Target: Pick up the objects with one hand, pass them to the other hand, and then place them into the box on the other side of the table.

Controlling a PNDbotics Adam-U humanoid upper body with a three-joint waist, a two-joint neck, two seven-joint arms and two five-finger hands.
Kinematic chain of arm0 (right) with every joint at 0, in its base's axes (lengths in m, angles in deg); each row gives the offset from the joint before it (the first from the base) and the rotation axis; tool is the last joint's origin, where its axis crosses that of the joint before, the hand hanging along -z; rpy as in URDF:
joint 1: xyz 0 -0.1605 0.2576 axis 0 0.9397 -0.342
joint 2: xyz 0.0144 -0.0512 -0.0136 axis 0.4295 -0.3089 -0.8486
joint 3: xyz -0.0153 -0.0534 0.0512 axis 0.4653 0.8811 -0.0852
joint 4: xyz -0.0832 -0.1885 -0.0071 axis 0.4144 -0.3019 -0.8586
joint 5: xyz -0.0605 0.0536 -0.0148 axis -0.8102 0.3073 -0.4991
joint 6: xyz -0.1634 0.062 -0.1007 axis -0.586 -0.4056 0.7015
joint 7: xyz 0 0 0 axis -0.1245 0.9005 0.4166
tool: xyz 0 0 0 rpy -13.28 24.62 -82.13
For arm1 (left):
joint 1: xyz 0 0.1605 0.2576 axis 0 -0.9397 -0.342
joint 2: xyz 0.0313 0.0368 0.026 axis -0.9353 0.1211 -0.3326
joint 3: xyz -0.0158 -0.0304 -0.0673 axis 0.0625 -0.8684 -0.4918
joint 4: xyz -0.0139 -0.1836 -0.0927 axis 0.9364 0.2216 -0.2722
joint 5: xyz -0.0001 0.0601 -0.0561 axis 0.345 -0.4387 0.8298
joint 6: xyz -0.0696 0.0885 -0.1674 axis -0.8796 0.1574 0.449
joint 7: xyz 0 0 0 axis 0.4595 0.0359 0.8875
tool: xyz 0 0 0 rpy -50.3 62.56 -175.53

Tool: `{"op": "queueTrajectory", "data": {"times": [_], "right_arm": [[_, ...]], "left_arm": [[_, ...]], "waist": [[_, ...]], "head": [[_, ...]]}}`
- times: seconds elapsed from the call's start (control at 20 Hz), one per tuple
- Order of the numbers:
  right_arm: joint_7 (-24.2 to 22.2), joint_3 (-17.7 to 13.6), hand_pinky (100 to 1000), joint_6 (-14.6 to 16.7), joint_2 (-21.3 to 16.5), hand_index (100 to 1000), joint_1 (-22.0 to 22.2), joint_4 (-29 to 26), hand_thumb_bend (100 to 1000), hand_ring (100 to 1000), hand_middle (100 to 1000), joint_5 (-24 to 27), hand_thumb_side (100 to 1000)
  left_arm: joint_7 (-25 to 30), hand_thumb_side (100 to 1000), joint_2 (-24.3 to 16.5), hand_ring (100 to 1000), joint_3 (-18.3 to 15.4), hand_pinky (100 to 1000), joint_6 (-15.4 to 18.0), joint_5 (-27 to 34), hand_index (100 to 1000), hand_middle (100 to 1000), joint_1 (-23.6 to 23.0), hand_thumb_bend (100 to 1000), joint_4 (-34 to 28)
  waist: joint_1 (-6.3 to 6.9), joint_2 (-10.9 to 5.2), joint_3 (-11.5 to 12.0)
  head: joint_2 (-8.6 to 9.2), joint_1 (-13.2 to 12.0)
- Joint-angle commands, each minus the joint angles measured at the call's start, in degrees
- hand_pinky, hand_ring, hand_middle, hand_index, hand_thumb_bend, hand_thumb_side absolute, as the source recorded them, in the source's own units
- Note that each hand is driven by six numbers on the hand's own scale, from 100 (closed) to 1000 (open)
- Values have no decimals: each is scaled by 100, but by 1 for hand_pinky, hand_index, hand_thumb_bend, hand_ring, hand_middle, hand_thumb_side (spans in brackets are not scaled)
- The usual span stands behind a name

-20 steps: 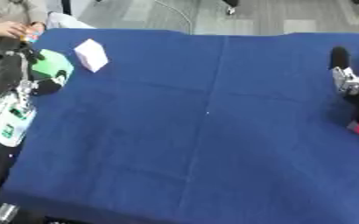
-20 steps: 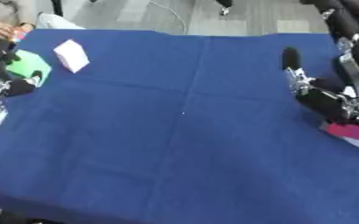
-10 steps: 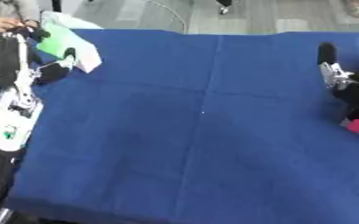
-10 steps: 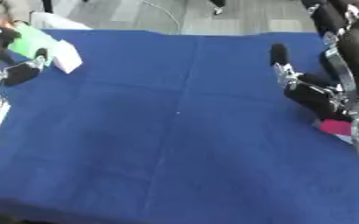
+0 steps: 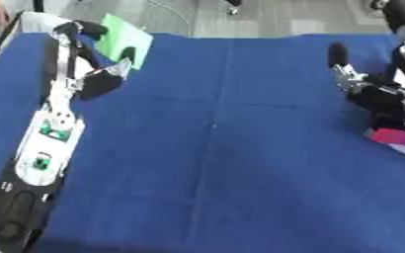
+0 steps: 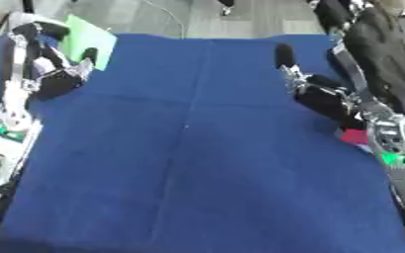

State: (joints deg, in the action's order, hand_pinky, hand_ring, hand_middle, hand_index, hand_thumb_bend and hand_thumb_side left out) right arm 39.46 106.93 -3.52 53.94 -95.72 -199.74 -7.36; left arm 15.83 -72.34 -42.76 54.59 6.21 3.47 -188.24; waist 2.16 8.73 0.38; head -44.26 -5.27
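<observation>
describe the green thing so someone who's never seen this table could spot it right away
Start at the blue table and go to its far left corner, where the left hand reaches. The light green block is held up in that hand, the only green block in view.

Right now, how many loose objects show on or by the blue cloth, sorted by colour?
Green: 1, the green block at the far left, held in the left hand.
Pink: 1, the pink object at the right edge, beside the right hand.
White: 1, the pale block behind the left hand.
Total: 3.
</observation>
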Motion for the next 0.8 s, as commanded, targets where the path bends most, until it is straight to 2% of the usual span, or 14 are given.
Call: {"op": "queueTrajectory", "data": {"times": [0.05, 0.45, 0.8], "right_arm": [[-163, 32, 747, 0, -121, 1000, -128, -120, 100, 902, 887, -15, 100], [-676, 225, 777, -13, -75, 1000, -187, -120, 109, 938, 934, -33, 100], [-1120, 327, 798, -16, -53, 1000, -179, -120, 129, 953, 945, -37, 100]], "left_arm": [[232, 100, 230, 287, 217, 481, 244, 297, 431, 226, 218, 206, 13], [505, 100, 598, 293, 564, 485, 600, 851, 433, 231, 553, 211, 331], [555, 100, 676, 295, 628, 486, 714, 1030, 433, 232, 719, 211, 447]], "waist": [[-87, -60, 9], [-114, -24, 9], [-156, 5, 30]], "head": [[15, 171], [15, 418], [15, 556]]}}
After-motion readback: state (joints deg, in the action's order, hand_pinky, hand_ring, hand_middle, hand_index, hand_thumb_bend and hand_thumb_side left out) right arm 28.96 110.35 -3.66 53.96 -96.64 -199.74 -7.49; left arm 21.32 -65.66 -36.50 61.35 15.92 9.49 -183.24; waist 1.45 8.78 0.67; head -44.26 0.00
